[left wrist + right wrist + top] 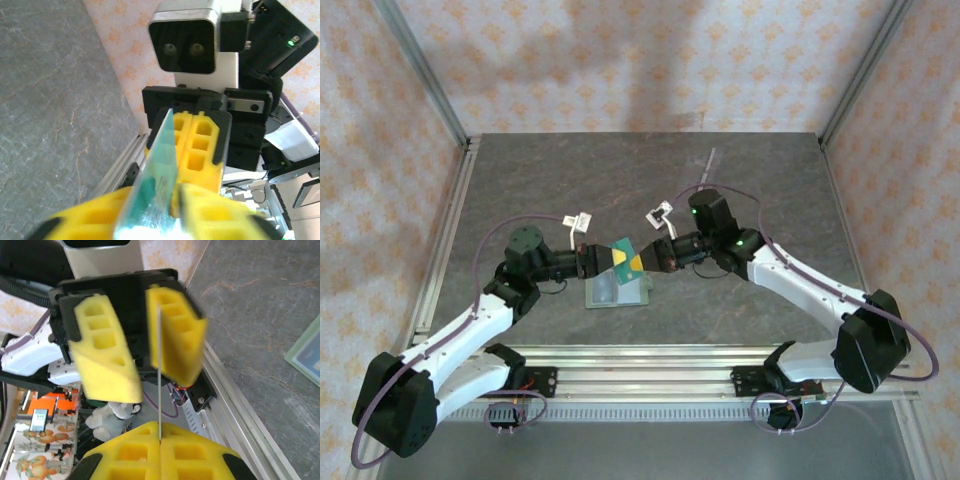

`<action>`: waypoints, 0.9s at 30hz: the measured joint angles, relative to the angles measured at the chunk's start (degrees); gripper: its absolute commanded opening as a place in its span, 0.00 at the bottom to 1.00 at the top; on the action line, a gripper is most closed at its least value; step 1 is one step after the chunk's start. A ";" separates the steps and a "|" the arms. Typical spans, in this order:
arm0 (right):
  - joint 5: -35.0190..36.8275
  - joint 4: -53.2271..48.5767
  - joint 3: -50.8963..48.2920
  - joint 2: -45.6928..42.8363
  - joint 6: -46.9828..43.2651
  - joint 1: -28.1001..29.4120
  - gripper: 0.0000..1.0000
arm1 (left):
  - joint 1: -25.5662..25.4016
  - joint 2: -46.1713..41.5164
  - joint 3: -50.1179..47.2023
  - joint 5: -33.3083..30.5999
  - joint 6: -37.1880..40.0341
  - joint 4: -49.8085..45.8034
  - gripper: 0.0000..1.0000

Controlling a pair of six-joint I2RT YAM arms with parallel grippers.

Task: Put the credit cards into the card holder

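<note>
A teal credit card [622, 255] hangs in the air between my two grippers over the middle of the table. My right gripper [160, 427] is shut on one edge of the card [159, 385], which I see edge-on as a thin pale line. My left gripper [155, 194] faces it from the other side with its jaws parted; the card [160, 165] leans against one finger [175, 335] while the other finger [105, 350] stands clear of it. The sage-green card holder [615, 292] lies open on the table just below the meeting point, and its corner [302, 350] shows at the right.
The grey stone table [620, 180] is bounded by aluminium rails [640, 365] along the near edge and metal frame posts [450, 260] at the sides. Patterned walls stand behind. Both arms reach in from the near corners.
</note>
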 measured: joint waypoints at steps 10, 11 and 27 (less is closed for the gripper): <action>6.10 6.49 -6.19 3.02 6.36 0.35 0.00 | 4.48 -2.05 2.95 -10.82 8.92 -20.98 0.60; 7.45 7.41 -7.39 3.82 7.43 0.35 0.00 | 5.11 -2.27 3.02 -12.98 9.75 -23.76 0.60; 16.04 30.42 -16.44 22.10 20.98 2.73 0.00 | 5.77 12.39 3.54 -30.05 19.56 -42.34 0.55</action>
